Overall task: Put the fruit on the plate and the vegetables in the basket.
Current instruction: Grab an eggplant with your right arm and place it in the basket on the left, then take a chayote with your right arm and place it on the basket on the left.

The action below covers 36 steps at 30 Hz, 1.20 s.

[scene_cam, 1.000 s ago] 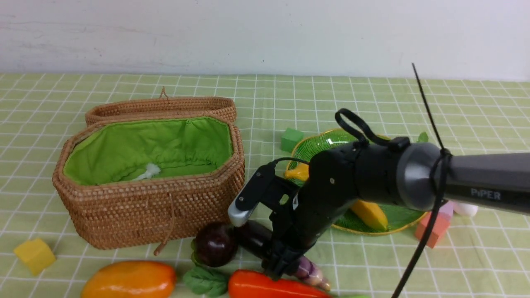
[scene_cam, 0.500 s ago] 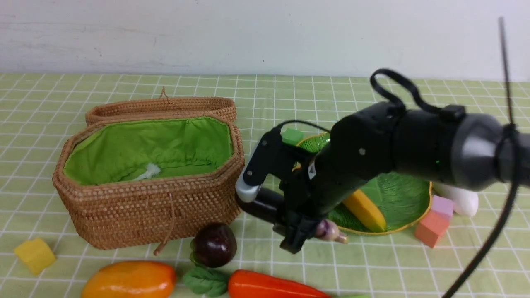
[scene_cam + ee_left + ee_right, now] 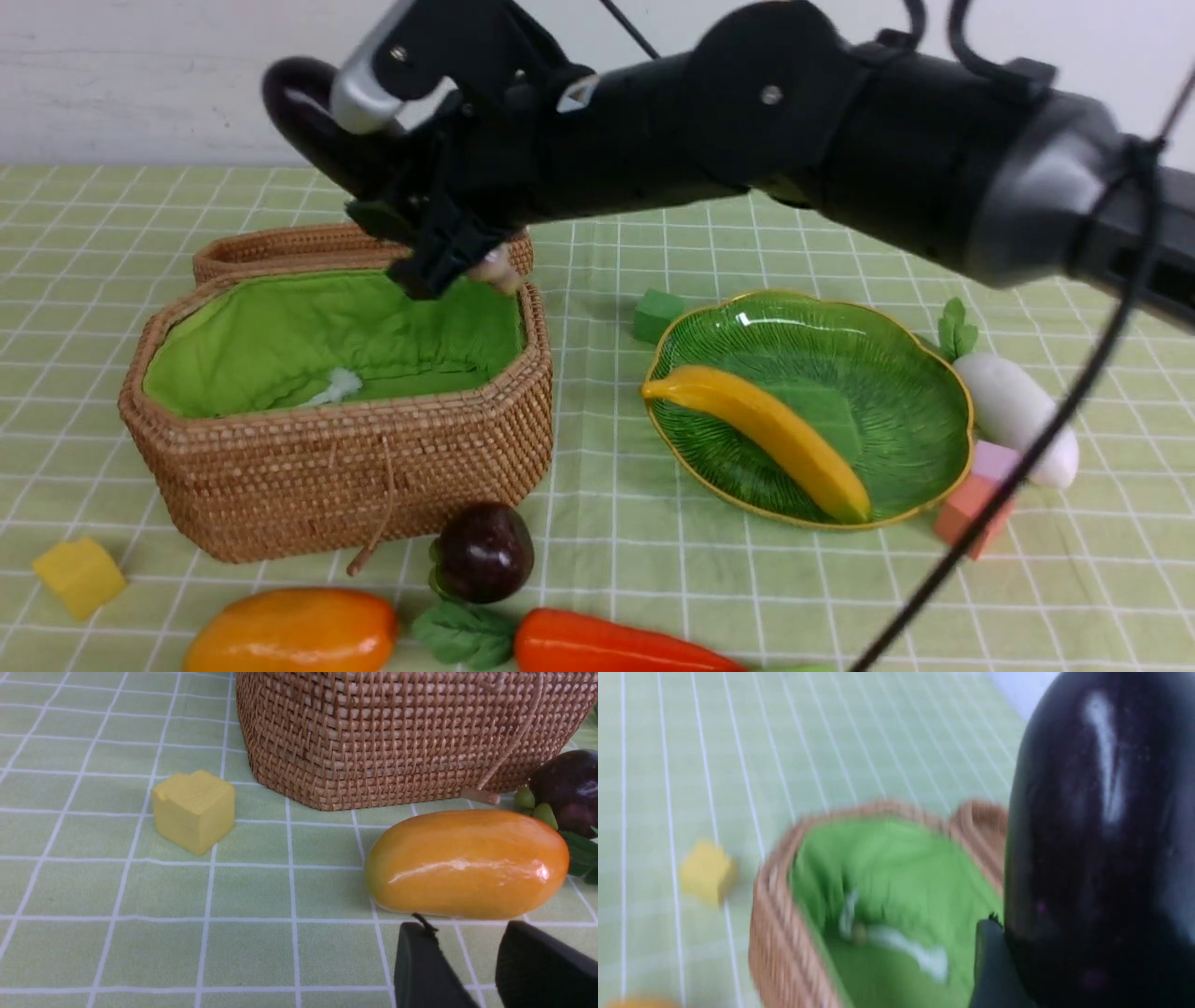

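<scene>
My right gripper (image 3: 420,233) is shut on the long dark purple eggplant (image 3: 303,98), held high over the back of the open wicker basket (image 3: 345,467). In the right wrist view the eggplant (image 3: 1101,858) fills the side, with the green lining of the basket (image 3: 896,886) below it. A banana (image 3: 766,434) lies on the green plate (image 3: 896,392). The radish (image 3: 1013,411) lies right of the plate. Mango (image 3: 294,630), maroon fruit (image 3: 485,551) and carrot (image 3: 607,644) lie near the front edge. My left gripper (image 3: 465,933) stands open just short of the mango (image 3: 467,863).
A yellow cube (image 3: 79,574) sits left of the mango. A green cube (image 3: 658,313) sits between the basket and the plate. Pink (image 3: 994,462) and red (image 3: 966,509) cubes touch the plate's right rim. The basket lid (image 3: 280,247) lies open behind it.
The right arm has lifted the eggplant off the table in front of the basket and carried it up and left, over the basket. The plate and banana now show fully.
</scene>
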Tool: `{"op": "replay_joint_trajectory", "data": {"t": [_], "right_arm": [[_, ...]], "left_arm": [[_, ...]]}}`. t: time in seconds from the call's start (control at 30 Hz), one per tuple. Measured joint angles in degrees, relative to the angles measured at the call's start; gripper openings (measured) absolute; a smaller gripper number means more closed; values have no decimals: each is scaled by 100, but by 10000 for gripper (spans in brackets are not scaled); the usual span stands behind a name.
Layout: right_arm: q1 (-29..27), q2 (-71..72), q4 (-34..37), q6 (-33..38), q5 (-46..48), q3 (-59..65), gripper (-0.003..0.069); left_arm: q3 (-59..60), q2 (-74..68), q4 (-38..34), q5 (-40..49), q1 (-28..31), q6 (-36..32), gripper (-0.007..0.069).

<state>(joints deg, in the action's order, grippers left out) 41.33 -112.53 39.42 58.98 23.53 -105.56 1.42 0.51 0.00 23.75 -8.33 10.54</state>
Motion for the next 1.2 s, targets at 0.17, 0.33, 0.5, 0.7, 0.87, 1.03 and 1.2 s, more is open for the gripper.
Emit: {"op": "replay_joint_trajectory", "data": {"t": [0.17, 0.33, 0.5, 0.7, 0.87, 1.03, 1.2], "right_arm": [[2, -998, 679, 25, -33, -1045, 376], [2, -1403, 747, -187, -2, -1234, 376], [2, -1382, 433, -680, 178, -1261, 477], [2, -790, -1061, -1269, 1622, -1274, 673], [-112, 390, -1820, -2261, 2660, -879, 635], [-340, 1859, -2066, -2411, 2973, 750, 582], [-342, 2525, -2288, -2142, 3351, 2784, 575]], "left_arm": [[0, 0, 0, 0, 0, 0, 239], [0, 0, 0, 0, 0, 0, 239], [0, 0, 0, 0, 0, 0, 239], [0, 0, 0, 0, 0, 0, 239], [0, 0, 0, 0, 0, 0, 239], [0, 0, 0, 0, 0, 0, 239], [0, 0, 0, 0, 0, 0, 239]]}}
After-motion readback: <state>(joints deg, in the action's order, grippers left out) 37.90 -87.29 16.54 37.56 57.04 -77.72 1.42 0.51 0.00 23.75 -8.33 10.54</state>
